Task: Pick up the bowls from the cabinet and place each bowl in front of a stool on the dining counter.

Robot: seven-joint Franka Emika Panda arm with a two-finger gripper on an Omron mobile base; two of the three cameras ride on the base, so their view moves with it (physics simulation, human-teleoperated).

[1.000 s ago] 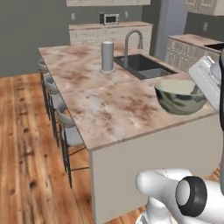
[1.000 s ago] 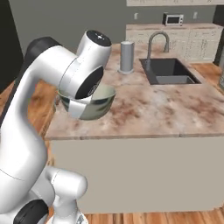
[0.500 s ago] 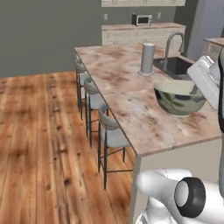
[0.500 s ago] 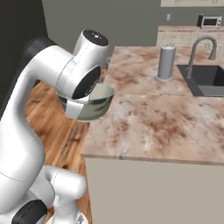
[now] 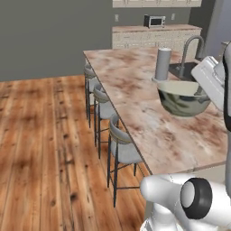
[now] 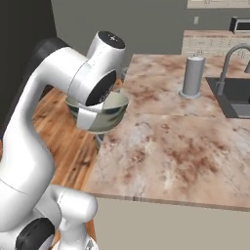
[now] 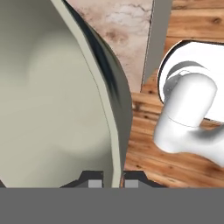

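A deep grey-green bowl (image 5: 182, 98) with a cream inside hangs above the pink-brown marbled dining counter (image 5: 135, 90). My gripper (image 5: 201, 91) is shut on its rim from the right. From the right base view the bowl (image 6: 110, 110) sits over the counter's (image 6: 171, 146) left edge, half behind my hand. In the hand view the bowl's rim (image 7: 105, 100) runs down between the fingertips of my gripper (image 7: 113, 179). Three grey stools stand along the counter's left side, the nearest stool (image 5: 122, 146) closest to me. The cabinets are in view at the far wall.
A grey cylinder (image 5: 163, 63) stands by the curved faucet (image 5: 189, 49) and the dark sink (image 6: 234, 95). A microwave (image 5: 154, 21) sits on the far worktop. Wood floor (image 5: 45, 144) lies open to the left of the stools.
The whole picture has shifted as the base drove: the counter slid right and the stools came closer. The bowl stays held in the gripper at the same height.
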